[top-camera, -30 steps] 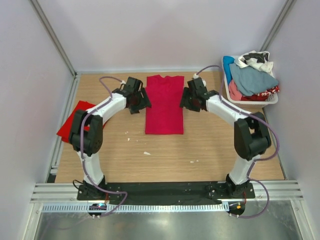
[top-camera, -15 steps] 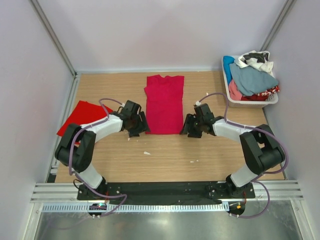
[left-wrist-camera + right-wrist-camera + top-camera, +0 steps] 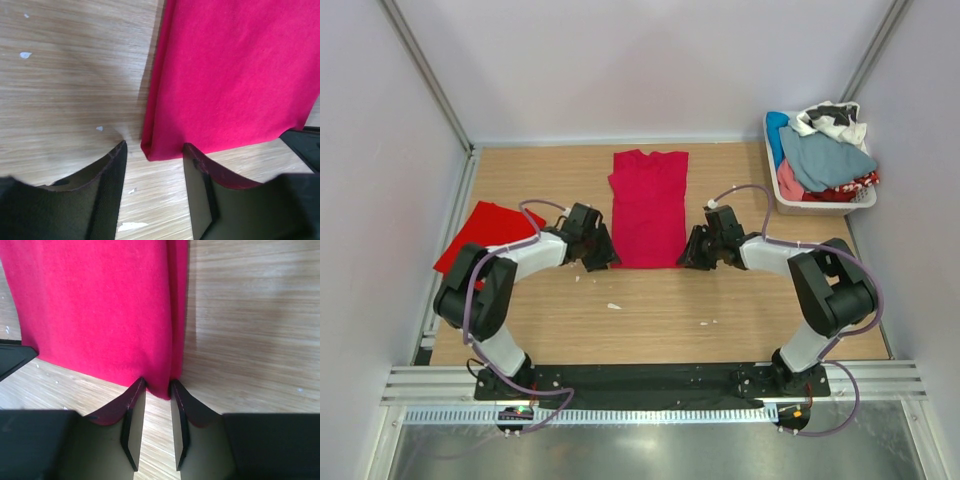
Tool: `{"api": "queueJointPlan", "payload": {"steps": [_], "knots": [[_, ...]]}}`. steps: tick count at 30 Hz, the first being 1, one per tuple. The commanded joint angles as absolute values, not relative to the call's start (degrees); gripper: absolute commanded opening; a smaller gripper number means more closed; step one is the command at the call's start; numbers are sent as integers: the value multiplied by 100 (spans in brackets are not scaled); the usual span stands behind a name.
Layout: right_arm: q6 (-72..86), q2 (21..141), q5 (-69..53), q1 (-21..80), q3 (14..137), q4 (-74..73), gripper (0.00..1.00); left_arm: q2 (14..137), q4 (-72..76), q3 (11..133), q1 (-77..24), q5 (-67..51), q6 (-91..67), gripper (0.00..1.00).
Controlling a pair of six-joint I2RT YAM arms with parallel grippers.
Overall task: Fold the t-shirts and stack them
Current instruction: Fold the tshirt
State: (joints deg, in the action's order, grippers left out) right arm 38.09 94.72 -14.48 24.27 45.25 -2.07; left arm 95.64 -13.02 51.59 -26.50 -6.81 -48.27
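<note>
L gripper [image 3: 154, 146]: fingers apart, straddling near-left hem corner of crimson tee [image 3: 648, 205], cloth lying loose in the gap, not pinched

R gripper [image 3: 157, 382]: fingers drawn narrow on tee's near-right hem corner, tips touching cloth both sides; firm bite or not, can't tell

Tee lies flat on table [image 3: 650, 320], sides folded in to a long strip; long axis runs away from arm bases, collar at far end, hem nearest the arms

Scarlet tee [image 3: 480, 232] well left of crimson tee, laundry basket [image 3: 772, 172] off its far-right
</note>
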Motion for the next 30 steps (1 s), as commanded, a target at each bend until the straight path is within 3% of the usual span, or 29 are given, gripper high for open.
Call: {"api": "queueJointPlan", "payload": {"steps": [1,6,7,9,12,18,30], "knots": [[3841,9624,-1257,2452,4658,-123,30,9773,-1020,5177,-2654,-817,-4913,44],[3797,9606,-1213,2452,4667,-149,17,9800,-958,5150,-2663,-835,-4957,27],[3771,9606,-1239,2452,4667,-176,15,9800,-949,5116,-2663,-826,-4966,14],[3762,9580,-1283,2461,4658,-211,8,9756,-932,5071,-2689,-844,-4983,0],[3718,9396,-1310,2487,4579,-342,1,9633,-940,4984,-2777,-809,-4957,0],[3639,8474,-1266,2776,4088,-869,1,8790,-1160,4396,-3075,-633,-4922,0],[4543,5592,-510,4359,2945,-2337,1,5444,-2460,3033,-4691,246,-5932,0]]}}
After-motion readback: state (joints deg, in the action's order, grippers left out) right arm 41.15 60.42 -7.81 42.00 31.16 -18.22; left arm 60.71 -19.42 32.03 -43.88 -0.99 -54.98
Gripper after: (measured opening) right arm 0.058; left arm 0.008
